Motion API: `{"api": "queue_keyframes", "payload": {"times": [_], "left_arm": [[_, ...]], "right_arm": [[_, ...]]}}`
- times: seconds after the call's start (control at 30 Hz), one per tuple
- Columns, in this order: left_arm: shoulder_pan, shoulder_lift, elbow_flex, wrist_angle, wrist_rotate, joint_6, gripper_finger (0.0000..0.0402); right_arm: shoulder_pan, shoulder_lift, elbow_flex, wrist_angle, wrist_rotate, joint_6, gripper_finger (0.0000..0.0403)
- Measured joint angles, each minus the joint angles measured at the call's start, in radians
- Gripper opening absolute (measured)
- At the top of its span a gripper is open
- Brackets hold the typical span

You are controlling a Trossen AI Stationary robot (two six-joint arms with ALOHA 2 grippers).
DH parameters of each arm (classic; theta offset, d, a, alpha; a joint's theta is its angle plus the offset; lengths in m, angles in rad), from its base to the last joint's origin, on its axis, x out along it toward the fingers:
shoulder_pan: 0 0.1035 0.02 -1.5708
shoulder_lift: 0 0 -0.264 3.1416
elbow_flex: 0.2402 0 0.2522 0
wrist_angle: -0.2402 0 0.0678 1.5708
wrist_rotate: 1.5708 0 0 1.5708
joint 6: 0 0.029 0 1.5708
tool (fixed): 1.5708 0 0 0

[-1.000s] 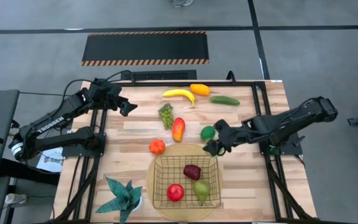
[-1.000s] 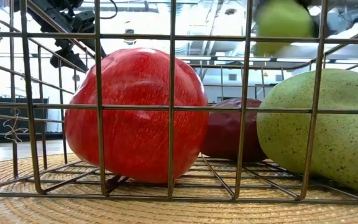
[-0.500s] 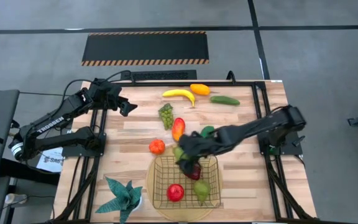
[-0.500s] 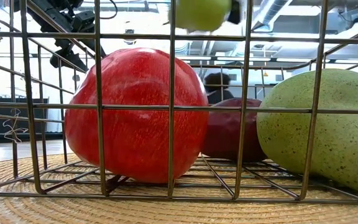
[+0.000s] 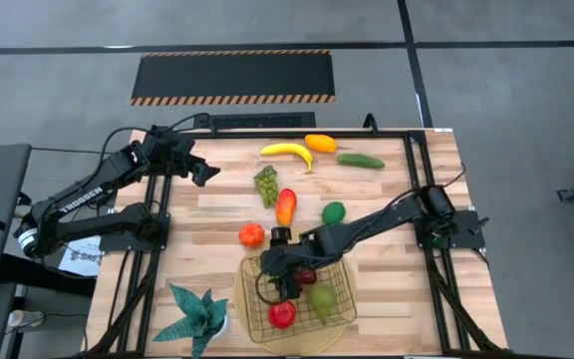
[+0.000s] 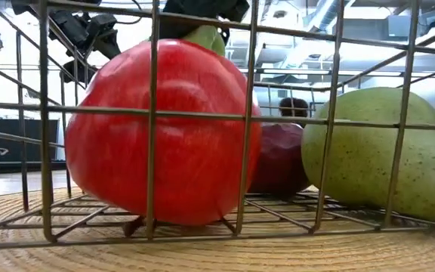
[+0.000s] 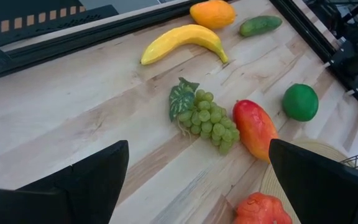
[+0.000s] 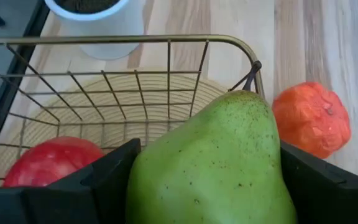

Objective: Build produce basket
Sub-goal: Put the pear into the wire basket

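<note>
My right gripper point(image 5: 275, 279) reaches into the left part of the dark wire basket point(image 5: 342, 317) and is shut on a green speckled fruit point(image 8: 210, 155). That fruit shows just above the red apple point(image 6: 165, 136) in the low view. A dark red apple point(image 5: 308, 276) and a green pear point(image 5: 323, 300) also lie in the basket. On the bare table lie banana point(image 5: 287, 152), cucumber point(image 5: 360, 160), grapes point(image 5: 266, 184), mango point(image 5: 286, 206), lime point(image 5: 334, 212) and tomato point(image 5: 252, 235). My left gripper point(image 5: 205, 172) waits open near the far left corner. My right gripper pinches the green fruit between its two fingers point(image 8: 98, 180), one on each flank point(image 8: 148, 168). It comes from above, slanting from the table's right. The fruit's top point(image 6: 206, 38) sits just over the red apple, and I cannot tell whether the two touch.
The basket stands on a round tan mat point(image 5: 247, 299). A teal leafy plant point(image 5: 195, 311) in a white pot stands to the basket's left at the near edge. An orange fruit point(image 5: 320, 143) lies by the far edge. Black frame rails run along both table sides.
My right gripper, holding the green fruit throughout, has travelled from beside the lime toward the table's left and near edge. It has then come down into the basket's left part. In the low view the basket's near wall now stands tilted and the red apple has shifted.
</note>
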Motion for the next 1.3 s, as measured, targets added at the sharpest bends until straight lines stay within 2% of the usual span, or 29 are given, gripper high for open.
{"api": "queue_keyframes", "payload": {"times": [0.17, 0.37, 0.53, 0.63, 0.83, 1.13, 1.3], "left_arm": [[0.000, 0.000, 0.000, -0.003, -0.016, -0.001, 0.0374], [0.000, 0.000, 0.000, -0.003, -0.026, -0.002, 0.0374], [0.000, 0.000, 0.000, -0.005, -0.027, -0.001, 0.0374], [0.000, 0.000, 0.000, -0.006, -0.026, -0.002, 0.0374], [0.000, 0.000, 0.000, -0.009, -0.026, -0.001, 0.0374], [0.000, 0.000, 0.000, -0.028, -0.042, -0.001, 0.0374], [0.000, 0.000, 0.000, -0.032, -0.046, -0.001, 0.0374]], "right_arm": [[0.013, -0.035, -0.008, -0.013, 0.061, -0.015, 0.0326], [0.037, -0.151, -0.004, 0.006, 0.108, -0.034, 0.0327], [0.056, -0.155, -0.007, -0.007, 0.061, -0.053, 0.0327], [0.054, -0.116, -0.003, 0.013, -0.011, -0.056, 0.0327], [0.044, -0.022, -0.007, 0.043, -0.080, -0.088, 0.0327], [0.037, 0.091, -0.005, 0.029, -0.085, -0.111, 0.0327], [0.029, 0.113, -0.002, 0.020, -0.069, -0.109, 0.0327]]}}
